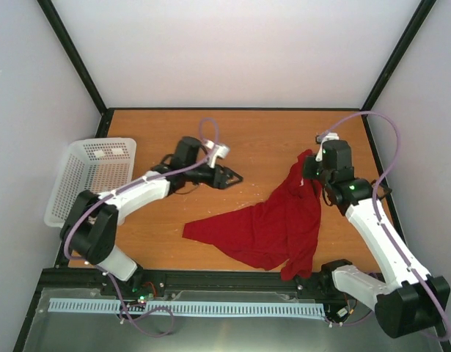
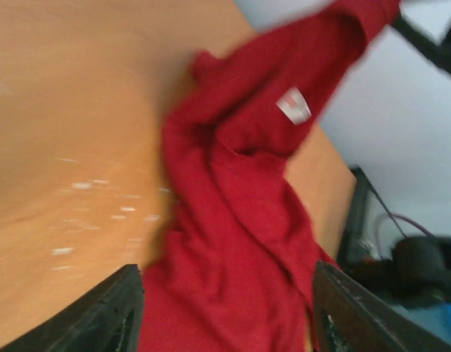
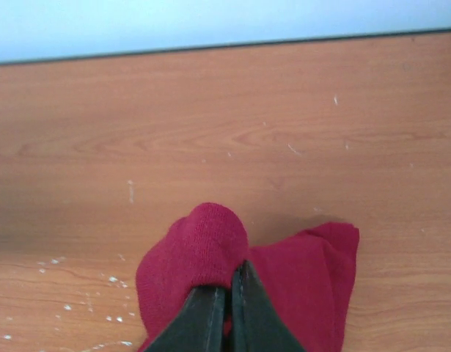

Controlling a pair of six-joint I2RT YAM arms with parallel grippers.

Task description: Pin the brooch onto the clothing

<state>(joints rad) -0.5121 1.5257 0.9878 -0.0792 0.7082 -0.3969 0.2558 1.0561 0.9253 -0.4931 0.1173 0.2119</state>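
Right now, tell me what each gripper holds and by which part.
Right gripper pinches the red T-shirt by a bunched fold at its raised end. Left gripper stands open, holding nothing.

right hand (image 3: 226, 308): pinched on red T-shirt (image 3: 210, 253) | wooden table (image 3: 225, 139) beneath

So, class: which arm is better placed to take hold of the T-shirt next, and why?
Left, probably: the left gripper is open and empty near the red T-shirt; the right gripper is shut on it.
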